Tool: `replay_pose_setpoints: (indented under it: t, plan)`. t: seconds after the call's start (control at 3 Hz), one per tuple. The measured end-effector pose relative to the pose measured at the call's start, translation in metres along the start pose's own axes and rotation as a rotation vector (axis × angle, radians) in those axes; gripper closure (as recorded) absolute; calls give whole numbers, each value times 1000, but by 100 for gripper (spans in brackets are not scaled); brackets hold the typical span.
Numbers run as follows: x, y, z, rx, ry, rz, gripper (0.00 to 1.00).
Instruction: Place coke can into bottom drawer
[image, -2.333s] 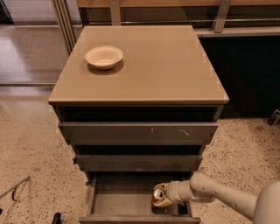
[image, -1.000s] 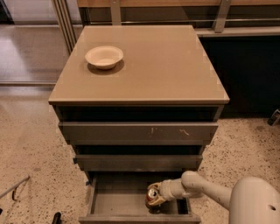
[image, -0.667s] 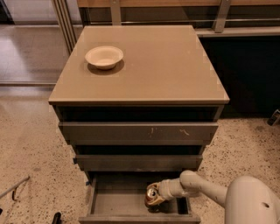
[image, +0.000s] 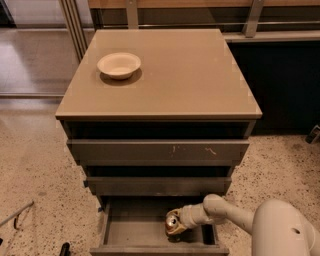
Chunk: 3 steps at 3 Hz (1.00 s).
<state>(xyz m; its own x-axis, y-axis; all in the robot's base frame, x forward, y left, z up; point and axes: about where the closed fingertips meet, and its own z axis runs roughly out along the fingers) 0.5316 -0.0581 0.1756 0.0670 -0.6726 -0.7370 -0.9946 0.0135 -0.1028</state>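
The bottom drawer (image: 130, 233) is pulled open at the foot of the grey-brown cabinet, and its flat grey floor shows. The coke can (image: 173, 223) is inside the drawer at its right half, tilted with its silver top facing left, low over the floor. My gripper (image: 179, 221) reaches in from the right on a white arm and is closed around the can. The fingers themselves show on both sides of the can.
A cream bowl (image: 119, 65) sits on the cabinet top (image: 190, 75) at the back left. The top drawer front (image: 157, 151) with pale scratches and the middle drawer front (image: 157, 186) overhang the open drawer. Speckled floor surrounds the cabinet.
The arm and can have shifted left across the drawer and a little lower, and the can now tilts more.
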Motion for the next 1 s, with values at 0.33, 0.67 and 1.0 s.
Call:
replay_pose_setpoints:
  t: [0.33, 0.67, 1.0]
  plan:
    - [0, 0, 0, 0, 0, 0, 68]
    - [0, 0, 0, 0, 0, 0, 46]
    - [0, 0, 0, 0, 0, 0, 22]
